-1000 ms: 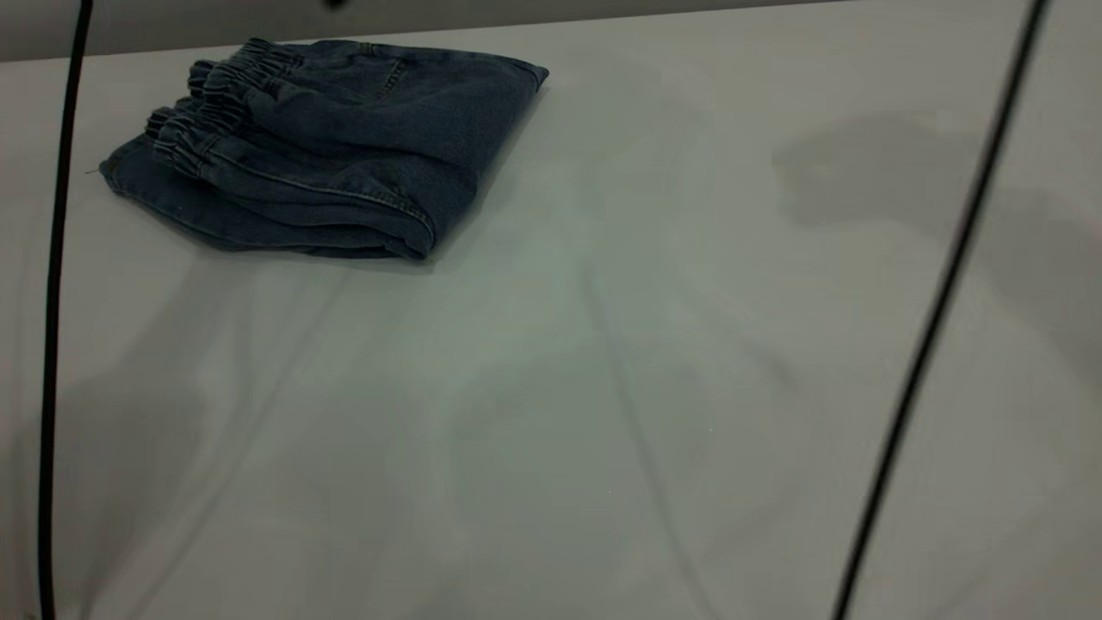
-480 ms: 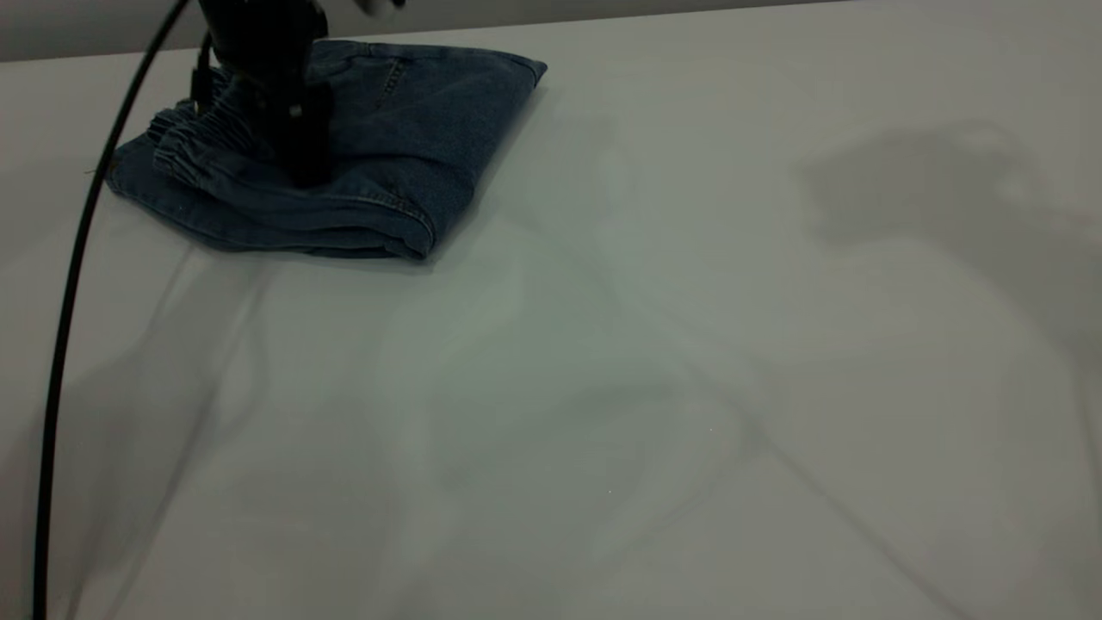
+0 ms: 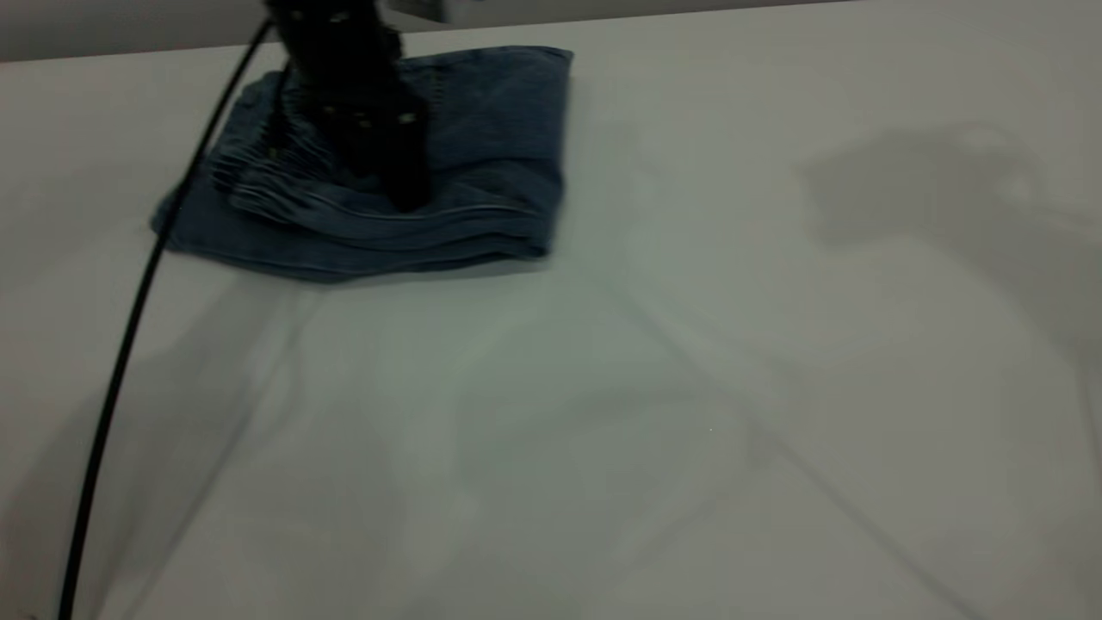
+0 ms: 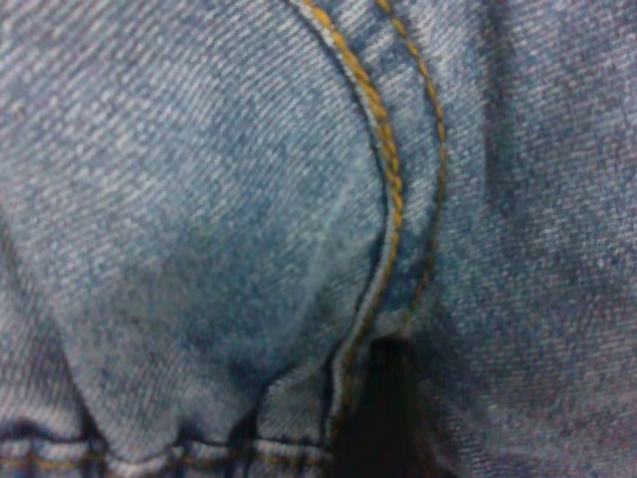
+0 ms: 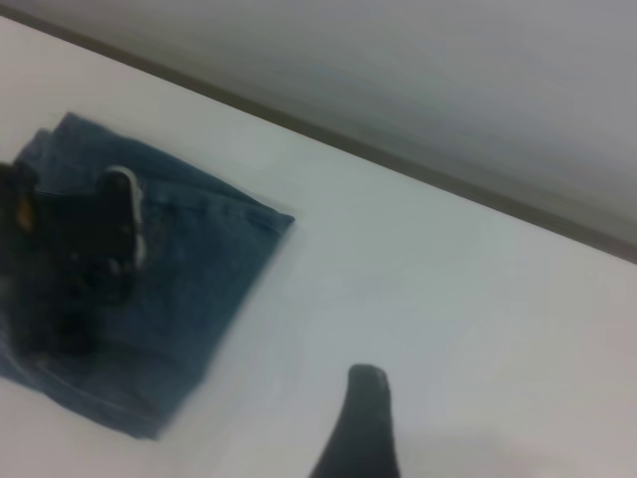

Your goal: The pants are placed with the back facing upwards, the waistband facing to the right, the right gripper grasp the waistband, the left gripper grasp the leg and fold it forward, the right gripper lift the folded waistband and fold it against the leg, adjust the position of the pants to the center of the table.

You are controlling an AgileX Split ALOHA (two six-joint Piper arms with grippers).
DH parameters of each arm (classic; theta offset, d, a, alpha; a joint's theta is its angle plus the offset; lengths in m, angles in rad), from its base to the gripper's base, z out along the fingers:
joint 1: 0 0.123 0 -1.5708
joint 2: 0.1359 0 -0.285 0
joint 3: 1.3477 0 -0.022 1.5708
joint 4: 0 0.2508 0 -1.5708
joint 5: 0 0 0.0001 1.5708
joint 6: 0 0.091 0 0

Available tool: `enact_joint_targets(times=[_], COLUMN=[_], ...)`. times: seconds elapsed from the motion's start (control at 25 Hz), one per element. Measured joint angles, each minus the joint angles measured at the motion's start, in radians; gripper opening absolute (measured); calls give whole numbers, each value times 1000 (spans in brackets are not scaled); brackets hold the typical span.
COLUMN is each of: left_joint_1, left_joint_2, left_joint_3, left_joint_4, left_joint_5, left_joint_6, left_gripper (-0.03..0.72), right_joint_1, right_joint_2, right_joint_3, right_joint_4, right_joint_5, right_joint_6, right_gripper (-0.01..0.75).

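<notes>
The pants (image 3: 495,129) lie folded into a compact blue denim bundle at the far left of the table (image 3: 689,387). The ruffled waistband (image 3: 258,176) sits on top of the bundle at its left side. The printed leg is hidden inside the fold. My left gripper (image 3: 403,194) presses down onto the top layer of the bundle, just right of the waistband. In the left wrist view it (image 4: 383,408) rests against denim with an orange-stitched seam (image 4: 393,189). My right gripper (image 5: 366,418) hovers over bare table, well clear of the pants (image 5: 209,249).
A black cable (image 3: 129,344) hangs from the left arm down across the table's left side. The table's far edge (image 3: 775,7) runs just behind the pants. Soft arm shadows fall on the right half of the tabletop.
The left gripper came down onto the folded pants, then slid them to the right and turned them slightly. The cable at the right has left the view.
</notes>
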Motion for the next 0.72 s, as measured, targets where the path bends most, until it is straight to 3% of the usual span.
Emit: enact_joint_targets(times=[0.24,0.48,0.72], left_joint_1=[-99,-191,-207], left_joint_2=[1,1,-17], left_joint_3=[1,1,-25], left_joint_4=[0,7,121], left_joint_5=[-2,-2,1], left_joint_6=[-191,-244,-227], left_gripper=[503,501,498], right_joint_1=[0,0,0], right_joint_2=[0,0,0], right_joint_3=[0,0,0], right_joint_4=[1,1,0], right_joint_5=[0,0,-1], right_joint_6=[0,0,0], right_gripper=[570,569,569])
